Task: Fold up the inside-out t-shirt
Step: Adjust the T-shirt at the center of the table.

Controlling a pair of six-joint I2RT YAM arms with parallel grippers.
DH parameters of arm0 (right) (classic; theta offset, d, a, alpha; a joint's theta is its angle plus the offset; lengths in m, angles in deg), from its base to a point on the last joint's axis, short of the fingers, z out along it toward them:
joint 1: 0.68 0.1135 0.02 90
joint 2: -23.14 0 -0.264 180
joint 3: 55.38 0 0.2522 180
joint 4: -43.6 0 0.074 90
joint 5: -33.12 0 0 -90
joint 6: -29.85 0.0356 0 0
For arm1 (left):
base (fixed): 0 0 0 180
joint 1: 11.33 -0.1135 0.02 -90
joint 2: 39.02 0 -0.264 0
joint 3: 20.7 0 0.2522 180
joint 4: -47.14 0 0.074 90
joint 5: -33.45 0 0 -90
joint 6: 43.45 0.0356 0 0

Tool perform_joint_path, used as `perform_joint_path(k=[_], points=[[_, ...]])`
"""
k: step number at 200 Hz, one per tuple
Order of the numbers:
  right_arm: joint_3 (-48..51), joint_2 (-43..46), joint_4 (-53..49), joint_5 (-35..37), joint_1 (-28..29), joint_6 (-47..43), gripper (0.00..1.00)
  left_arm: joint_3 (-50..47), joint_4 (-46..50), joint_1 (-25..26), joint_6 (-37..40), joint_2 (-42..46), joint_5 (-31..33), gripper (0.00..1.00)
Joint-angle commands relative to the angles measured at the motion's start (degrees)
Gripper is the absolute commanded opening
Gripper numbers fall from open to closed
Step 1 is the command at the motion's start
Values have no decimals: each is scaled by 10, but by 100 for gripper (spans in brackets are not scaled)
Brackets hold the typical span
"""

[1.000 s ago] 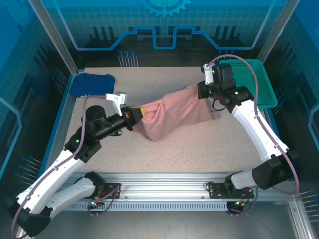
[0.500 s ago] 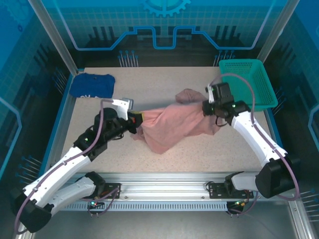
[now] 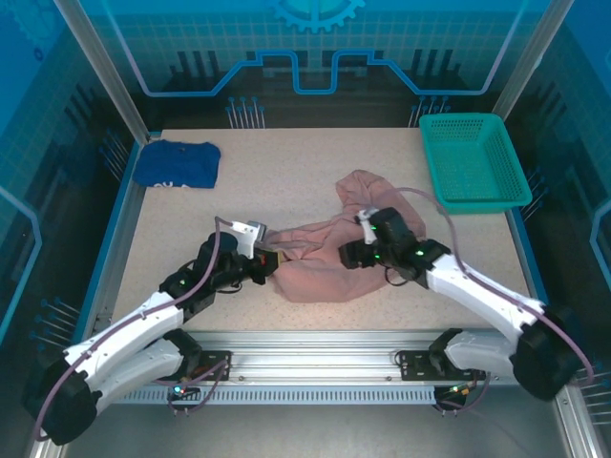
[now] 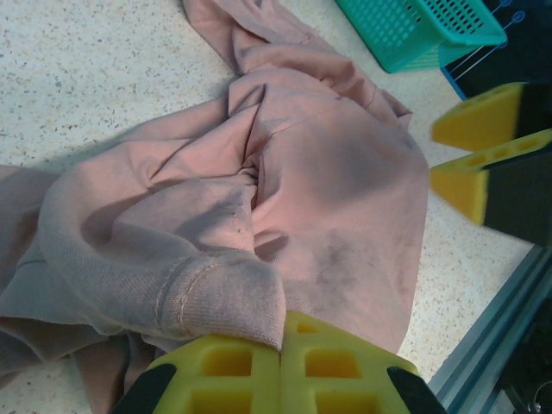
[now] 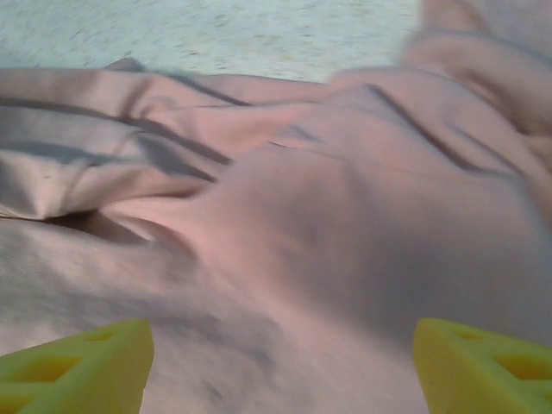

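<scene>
Your basket (image 3: 458, 118) sits at the table's (image 3: 286, 162) far right corner, with only its own green mesh floor on view inside it. A blue garment (image 3: 177, 164) lies neatly folded at the far left corner, outside any container.

The shirt (image 3: 325, 267) lies crumpled on the table towards the near edge, roughly mid-width. One lobe trails back towards the basket but stops short of it.

Your left gripper (image 3: 270, 260) is at the shirt's left end. In the left wrist view its yellow fingertips (image 4: 241, 362) are pressed together with a fold of the ribbed, stitched hem pinched between them. The rest of the cloth spreads away from the grip.

Your right gripper (image 3: 351, 256) is low over the right part of the heap. In the right wrist view its two fingertips (image 5: 78, 362) stand wide apart with rumpled pink cloth spread between and beyond them. Neither tip has any fabric nipped, so this one is spread open and holding nothing. The two grippers face each other across the middle of the shirt.
</scene>
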Motion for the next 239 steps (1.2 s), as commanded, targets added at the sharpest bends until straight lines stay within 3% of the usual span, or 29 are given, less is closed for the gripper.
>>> perform_joint_path(k=[1,50,67,82,108,120,150,189,215,239], points=[[-77,-90,39,38,48,0,82,-9,-24,5,0,20,-10,0],[-194,-301,-20,194,52,1,78,-22,-8,5,3,42,11,0],[-205,-335,-38,204,30,4,65,-26,-3,6,0,46,22,0],[-188,-327,-41,186,5,9,42,-27,5,5,-1,49,37,0],[-126,-257,-31,133,-34,13,7,-40,-17,5,-1,50,47,0],[-94,-201,-25,129,-42,9,0,-46,-34,4,-3,46,51,0],[-21,-52,25,60,-61,10,0,-43,-81,5,5,12,58,0],[-23,98,54,-15,-88,13,0,-8,-153,5,7,-38,95,0],[18,202,-1,11,-92,28,0,2,-178,5,6,-40,58,0],[114,282,-96,69,-92,91,0,-42,-177,10,-9,-57,9,0]])
